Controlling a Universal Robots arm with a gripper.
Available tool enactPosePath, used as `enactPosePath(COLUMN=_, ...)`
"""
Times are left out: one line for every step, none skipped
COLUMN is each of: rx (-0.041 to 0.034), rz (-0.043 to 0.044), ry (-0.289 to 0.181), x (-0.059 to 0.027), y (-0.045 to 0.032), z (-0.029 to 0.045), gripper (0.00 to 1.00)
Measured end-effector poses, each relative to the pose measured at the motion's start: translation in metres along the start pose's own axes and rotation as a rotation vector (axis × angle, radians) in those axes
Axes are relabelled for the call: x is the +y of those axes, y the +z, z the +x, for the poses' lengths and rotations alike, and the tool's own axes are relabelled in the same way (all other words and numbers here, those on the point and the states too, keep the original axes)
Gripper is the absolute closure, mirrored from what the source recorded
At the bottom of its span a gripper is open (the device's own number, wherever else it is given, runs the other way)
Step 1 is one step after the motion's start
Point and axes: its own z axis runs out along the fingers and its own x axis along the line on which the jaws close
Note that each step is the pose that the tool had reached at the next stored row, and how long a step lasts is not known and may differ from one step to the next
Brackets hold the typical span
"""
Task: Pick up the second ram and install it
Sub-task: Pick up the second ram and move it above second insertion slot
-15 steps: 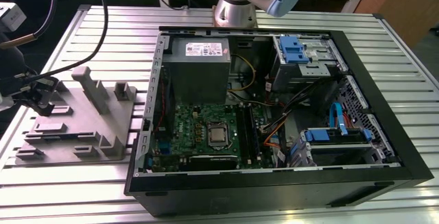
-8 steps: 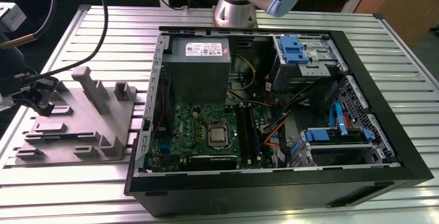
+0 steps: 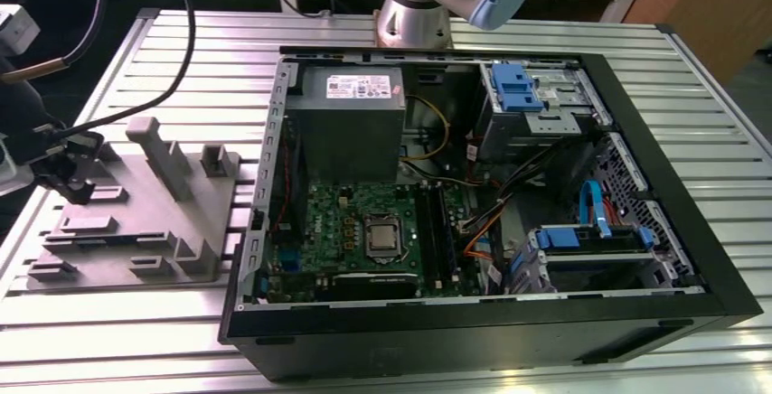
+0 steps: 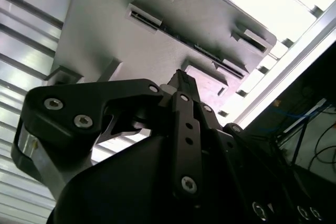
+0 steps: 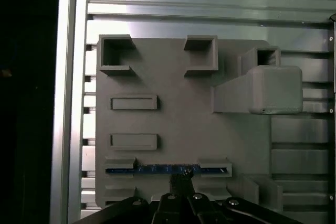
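While the gripper [image 5: 181, 178] hangs narrow near it, the second ram [image 5: 152, 170] shows as a thin blue strip.

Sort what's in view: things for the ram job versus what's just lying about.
For the job:
second ram, seated in the grey tray
gripper, nearest that ram
motherboard in the open computer case

Lying about:
power supply
blue drive bracket
blue cable

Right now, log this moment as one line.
step: pick | gripper: by ram middle | ram: lying in tray slot | case: open on table
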Motion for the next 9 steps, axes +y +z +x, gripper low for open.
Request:
enactPosePath(rx=0.0007, rz=-0.0006, ry=-0.018, x=0.0, y=0.0002, z=0.0, gripper=0.9)
enactPosePath(rx=0.0016, rz=-0.0011, ry=-0.036, x=0.0, y=0.0003, z=0.0, gripper=0.9)
enactPosePath(rx=0.0023, rz=-0.0017, ry=-0.054, x=0.0, y=0.0005, z=0.0, gripper=0.9)
enactPosePath(rx=0.003, rz=-0.0022, ry=-0.072, x=0.0, y=0.0007, z=0.0, gripper=0.9)
enactPosePath(rx=0.0038, rz=-0.0028, ry=-0.09, x=-0.0001, y=0.0009, z=0.0, gripper=0.9)
enactPosePath(rx=0.0047, rz=-0.0034, ry=-0.11, x=-0.0001, y=0.0012, z=0.0, gripper=0.9)
enactPosePath(rx=0.0054, rz=-0.0039, ry=-0.127, x=-0.0001, y=0.0014, z=0.0, gripper=0.9)
enactPosePath(rx=0.0062, rz=-0.0045, ry=-0.146, x=-0.0001, y=0.0017, z=0.0, gripper=0.9)
enactPosePath(rx=0.007, rz=-0.0051, ry=-0.163, x=-0.0001, y=0.0019, z=0.0, gripper=0.9)
